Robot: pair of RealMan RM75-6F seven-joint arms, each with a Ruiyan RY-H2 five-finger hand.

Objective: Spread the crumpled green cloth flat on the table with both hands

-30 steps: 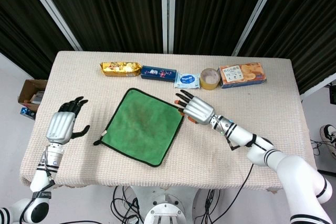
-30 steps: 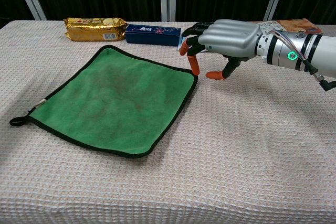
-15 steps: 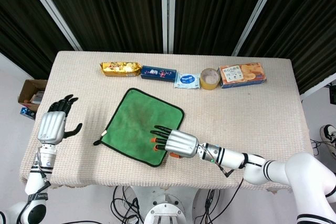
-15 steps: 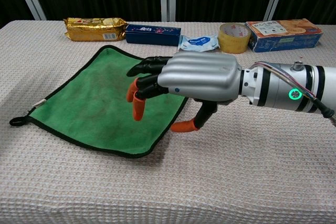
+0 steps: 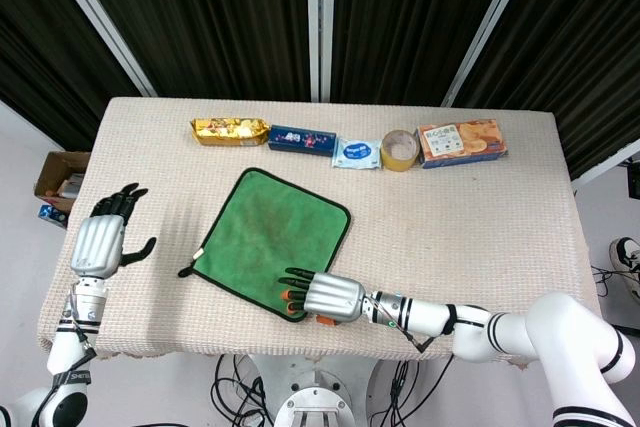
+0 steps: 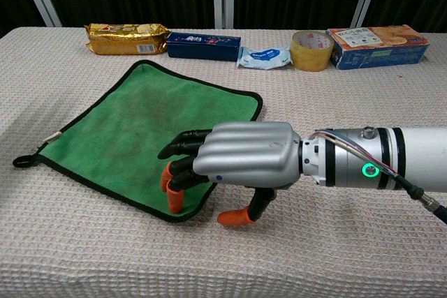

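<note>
The green cloth [image 5: 272, 238] [image 6: 147, 132] lies spread out flat on the table, a diamond shape in the head view, with a small loop tag at its left corner [image 6: 23, 160]. My right hand [image 5: 322, 298] [image 6: 234, 164] hovers over the cloth's near corner, fingers apart and bent downward with orange tips, holding nothing. Whether the tips touch the cloth cannot be told. My left hand [image 5: 100, 239] is raised at the table's left edge, well away from the cloth, fingers spread and empty. It does not show in the chest view.
Along the far edge sit a gold snack pack [image 5: 230, 130], a blue box [image 5: 302, 139], a white-blue packet [image 5: 356, 154], a tape roll [image 5: 399, 151] and a biscuit box [image 5: 460, 142]. A cardboard box [image 5: 58, 177] stands on the floor at left.
My right hand swept from the cloth's right corner down across it to the near corner. My left hand barely moved, staying at the table's left edge. The cloth stayed flat.
</note>
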